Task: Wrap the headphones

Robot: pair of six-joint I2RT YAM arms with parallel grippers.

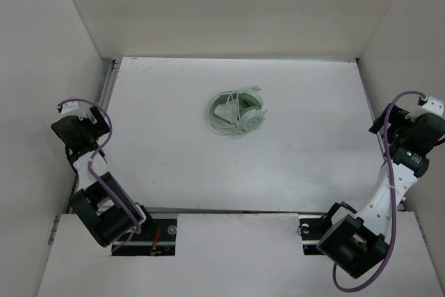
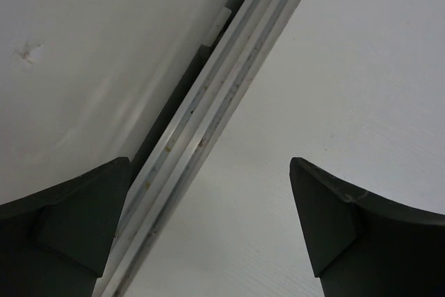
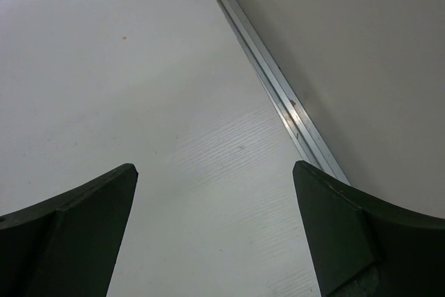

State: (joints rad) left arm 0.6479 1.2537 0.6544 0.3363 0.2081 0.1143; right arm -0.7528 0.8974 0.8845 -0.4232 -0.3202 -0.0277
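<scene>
Top external view is showing the headphones (image 1: 238, 113) lying as a compact bundle near the middle of the table (image 1: 167, 144), a little toward the far side. One ear cup is facing up at the bundle's right end, the headband is arcing away to the left, and the thin cable is looping around it, so the long axis is running roughly left to right. The left arm (image 1: 89, 168) and right arm (image 1: 380, 196) are folding out toward opposite side edges, each well apart from the bundle. Neither looks clearly nearer, so either would be reaching inward and slightly forward.

Left wrist view is looking down past the left gripper (image 2: 208, 241), whose fingers are standing wide apart and holding nothing. Between them an aluminium rail (image 2: 208, 109) is running diagonally beside the side wall (image 2: 83, 67). No headphones are showing, so they are lying outside this camera's field.

Right wrist view is showing the right gripper (image 3: 215, 241) likewise spread wide and empty over bare table, with the edge rail (image 3: 278, 92) slanting away. The headphones are not appearing here either.
</scene>
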